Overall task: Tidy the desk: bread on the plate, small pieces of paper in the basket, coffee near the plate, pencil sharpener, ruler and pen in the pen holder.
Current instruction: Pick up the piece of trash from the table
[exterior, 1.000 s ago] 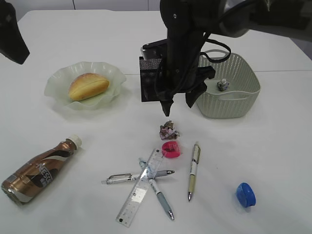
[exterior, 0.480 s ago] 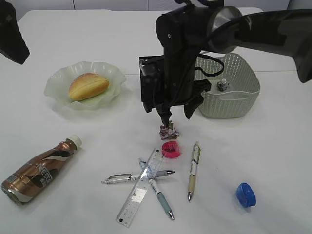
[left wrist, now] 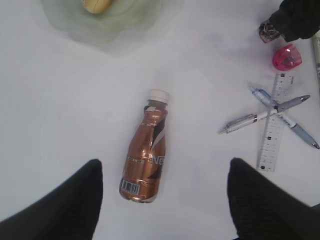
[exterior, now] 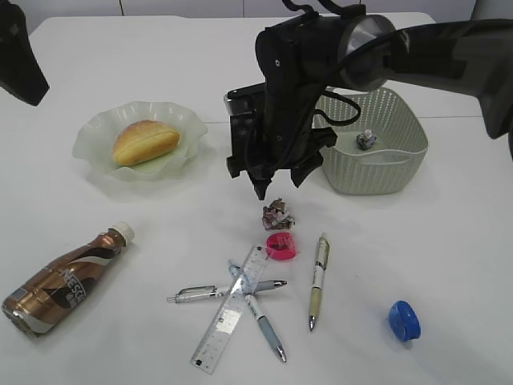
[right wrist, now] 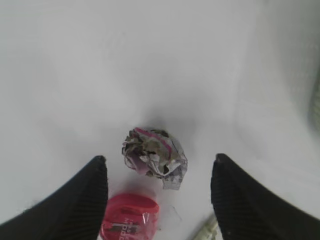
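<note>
My right gripper (exterior: 272, 186) is open and hovers just above a crumpled paper ball (exterior: 278, 214); in the right wrist view the ball (right wrist: 155, 157) lies between the open fingers (right wrist: 160, 162). A pink sharpener (exterior: 281, 246) lies beside it. A ruler (exterior: 231, 309) and three pens (exterior: 317, 281) lie in front. The bread (exterior: 144, 140) sits on the green plate (exterior: 92, 148). The coffee bottle (exterior: 68, 279) lies on its side. My left gripper (left wrist: 165, 162) is open and empty high above the bottle (left wrist: 147, 150). The black pen holder (exterior: 243, 132) is partly hidden behind the right arm.
A grey-green basket (exterior: 393, 172) at the right holds one paper ball (exterior: 367, 140). A blue sharpener (exterior: 404, 319) lies at the front right. The left arm (exterior: 20, 56) shows at the top left corner.
My right gripper dipped down to the paper ball and shifted left. The ball stays on the table. The left arm has not moved.
</note>
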Action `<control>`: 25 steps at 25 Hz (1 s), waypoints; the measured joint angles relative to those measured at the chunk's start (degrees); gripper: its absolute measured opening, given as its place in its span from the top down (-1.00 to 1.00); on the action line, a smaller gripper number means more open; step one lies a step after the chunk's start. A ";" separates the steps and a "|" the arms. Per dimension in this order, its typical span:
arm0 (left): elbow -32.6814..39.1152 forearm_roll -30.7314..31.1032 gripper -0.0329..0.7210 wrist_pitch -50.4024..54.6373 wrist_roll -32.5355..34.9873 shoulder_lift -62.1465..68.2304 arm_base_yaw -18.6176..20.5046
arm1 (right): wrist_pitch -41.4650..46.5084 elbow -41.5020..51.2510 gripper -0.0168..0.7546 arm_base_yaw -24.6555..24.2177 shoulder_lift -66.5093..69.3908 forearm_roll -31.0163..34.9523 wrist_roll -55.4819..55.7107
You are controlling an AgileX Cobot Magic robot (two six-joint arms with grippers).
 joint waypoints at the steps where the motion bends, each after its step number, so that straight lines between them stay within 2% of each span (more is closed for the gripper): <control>1: 0.00 0.00 -0.57 0.00 -0.10 0.00 0.00 | -0.26 0.00 -0.36 0.00 0.00 0.00 0.00; 17: 0.00 0.00 -0.57 0.00 -0.13 0.00 0.00 | -1.39 0.00 -0.36 0.00 0.09 1.02 2.87; 25: 0.00 0.00 -0.57 0.00 -0.62 0.00 0.00 | 1.50 0.00 -0.36 0.00 3.60 1.07 4.00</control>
